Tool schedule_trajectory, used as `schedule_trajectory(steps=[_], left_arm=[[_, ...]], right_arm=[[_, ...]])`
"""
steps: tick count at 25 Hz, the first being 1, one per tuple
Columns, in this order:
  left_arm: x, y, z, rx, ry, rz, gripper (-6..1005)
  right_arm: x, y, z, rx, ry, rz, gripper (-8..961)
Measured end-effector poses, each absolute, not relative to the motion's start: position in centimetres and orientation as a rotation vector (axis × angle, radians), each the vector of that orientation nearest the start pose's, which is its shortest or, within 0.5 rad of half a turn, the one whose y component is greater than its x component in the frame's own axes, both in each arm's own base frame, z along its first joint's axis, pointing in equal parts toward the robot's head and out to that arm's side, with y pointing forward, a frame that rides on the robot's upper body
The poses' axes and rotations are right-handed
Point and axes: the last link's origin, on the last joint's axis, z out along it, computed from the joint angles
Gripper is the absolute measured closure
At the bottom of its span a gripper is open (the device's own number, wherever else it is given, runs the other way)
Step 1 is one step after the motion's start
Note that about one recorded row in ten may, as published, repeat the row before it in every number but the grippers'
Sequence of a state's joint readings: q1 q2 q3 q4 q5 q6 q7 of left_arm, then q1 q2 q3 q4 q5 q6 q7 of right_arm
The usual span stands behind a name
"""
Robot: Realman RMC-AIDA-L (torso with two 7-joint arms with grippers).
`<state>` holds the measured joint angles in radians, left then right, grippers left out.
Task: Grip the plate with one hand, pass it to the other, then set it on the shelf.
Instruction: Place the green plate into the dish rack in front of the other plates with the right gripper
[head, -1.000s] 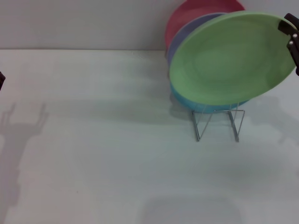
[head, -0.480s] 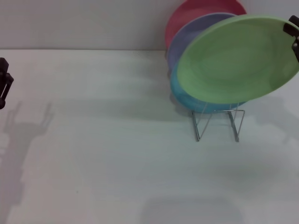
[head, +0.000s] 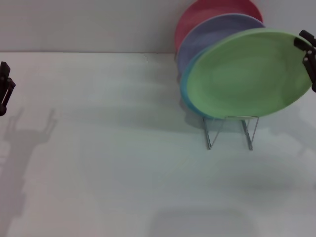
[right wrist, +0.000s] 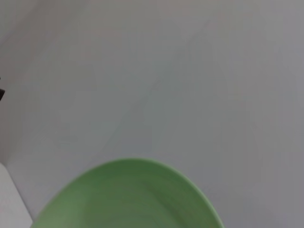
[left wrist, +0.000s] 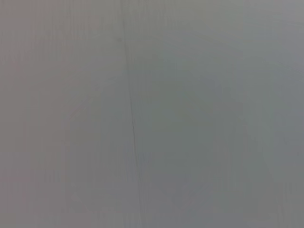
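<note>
Green and tilted, the plate point(head: 249, 73) sits at upper right above the shelf point(head: 231, 131), its far edge clamped by the right gripper point(head: 307, 52) reaching in from the right frame edge. Left gripper point(head: 4, 88) hangs at the left edge; its fingers are open.

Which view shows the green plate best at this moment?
The head view: the whole green plate shows, tilted over the wire rack in front of the other plates, with the right hand at its rim. The right wrist view catches only part of it; the left wrist view shows none.
</note>
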<state>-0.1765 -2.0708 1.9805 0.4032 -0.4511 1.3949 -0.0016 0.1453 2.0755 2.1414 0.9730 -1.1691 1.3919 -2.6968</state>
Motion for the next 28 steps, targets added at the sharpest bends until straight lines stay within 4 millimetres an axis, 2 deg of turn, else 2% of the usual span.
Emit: schedule_trajectory(steps=[11, 21, 28], left_arm=[[-31.3, 27.8, 1.4, -1.477, -0.255, -0.807, 186], [-31.3, 28.0, 1.3, -1.485, -0.265, -0.81, 186], [-31.2, 28.2, 1.1, -1.495, -0.267, -0.806, 186]], right_arm=[[28.5, 30.6, 6.7, -2.005, -0.321, 0.542, 913], [28.9, 30.8, 5.7, -2.01, -0.253, 0.572, 902], [28.6, 30.9, 5.3, -2.022, -0.249, 0.605, 772]])
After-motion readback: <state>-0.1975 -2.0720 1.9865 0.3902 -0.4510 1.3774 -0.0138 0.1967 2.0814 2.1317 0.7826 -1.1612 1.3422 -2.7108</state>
